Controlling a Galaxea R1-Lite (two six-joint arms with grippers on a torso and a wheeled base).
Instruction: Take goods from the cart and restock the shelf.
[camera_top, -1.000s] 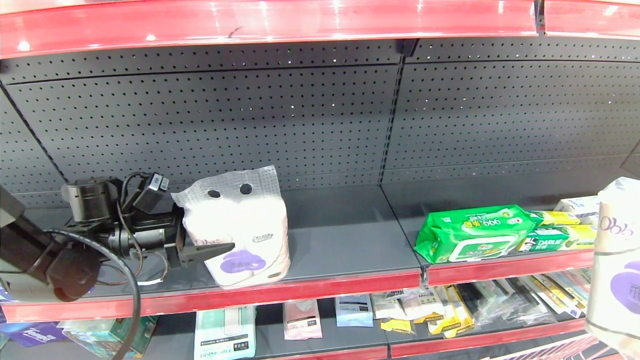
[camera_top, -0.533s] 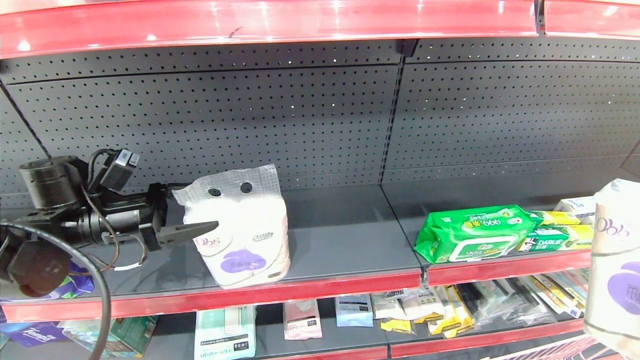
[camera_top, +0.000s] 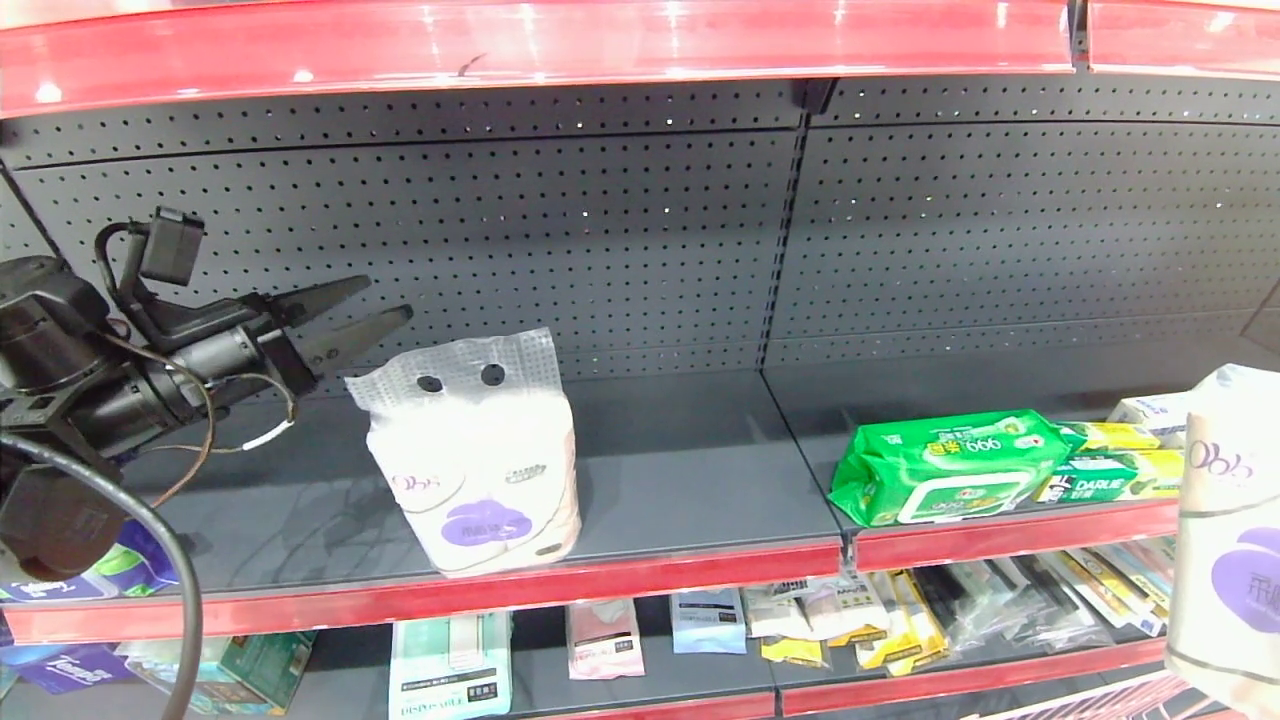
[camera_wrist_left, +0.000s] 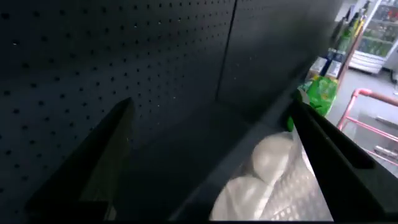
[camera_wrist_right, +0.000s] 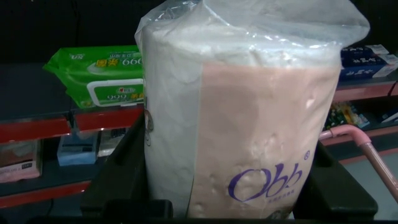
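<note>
A white toilet-paper pack (camera_top: 480, 460) with purple print stands upright on the grey shelf (camera_top: 680, 480), near its red front edge. My left gripper (camera_top: 365, 305) hangs open above and to the left of that pack, clear of it. In the left wrist view the open fingers (camera_wrist_left: 93, 162) frame the pack's top (camera_wrist_left: 267, 180). A second toilet-paper pack (camera_top: 1230, 540) is held up at the far right, in front of the shelf. My right gripper (camera_wrist_right: 230, 193) is shut on this pack (camera_wrist_right: 249, 112), one finger on each side.
A green wipes pack (camera_top: 945, 465) and yellow-green boxes (camera_top: 1120, 465) lie on the shelf's right section. The lower shelf (camera_top: 700, 620) carries several small packets. The cart's pink rail (camera_wrist_right: 367, 155) sits below right. Bare shelf stretches between the standing pack and the wipes.
My left gripper has risen and drawn back to the left. The pack has stayed put on the shelf.
</note>
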